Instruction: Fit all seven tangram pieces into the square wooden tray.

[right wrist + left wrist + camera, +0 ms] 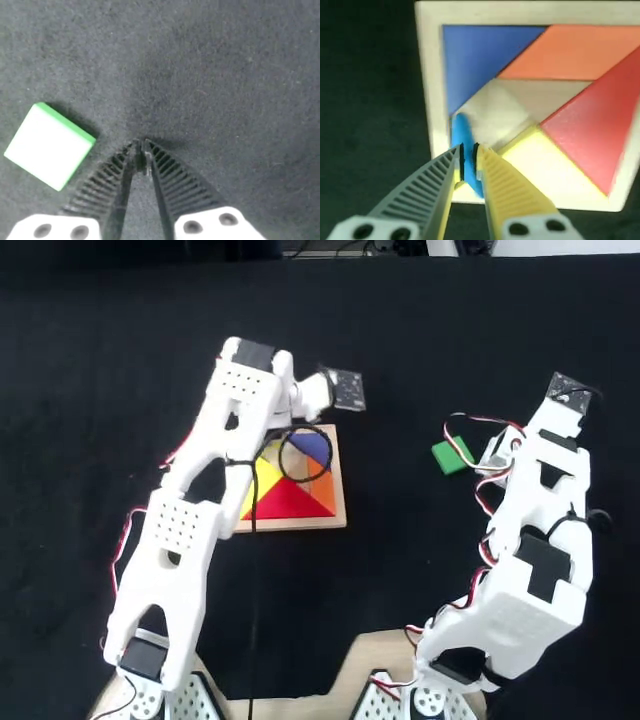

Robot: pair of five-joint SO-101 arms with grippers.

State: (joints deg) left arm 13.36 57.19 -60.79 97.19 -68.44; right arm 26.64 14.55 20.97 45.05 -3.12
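Cloth (90, 330), black, under wooden tray (300, 524); left jaws pinching light-blue piece (461, 132), right jaws pressed together.

Black cloth (90, 360) covers most of the tabletop. It is matte and uncreased. Close up in the right wrist view the weave looks felt-like, fuzzy, with pale lint specks. At the near edge the cloth stops, and bare light wood tabletop (390, 648) shows in small patches. Along the far edge runs a thin white strip (560, 246), wall or surface, cannot tell which. Thin cables (330, 248) lie at that far edge. Light is even and from overhead, with soft, short shadows.
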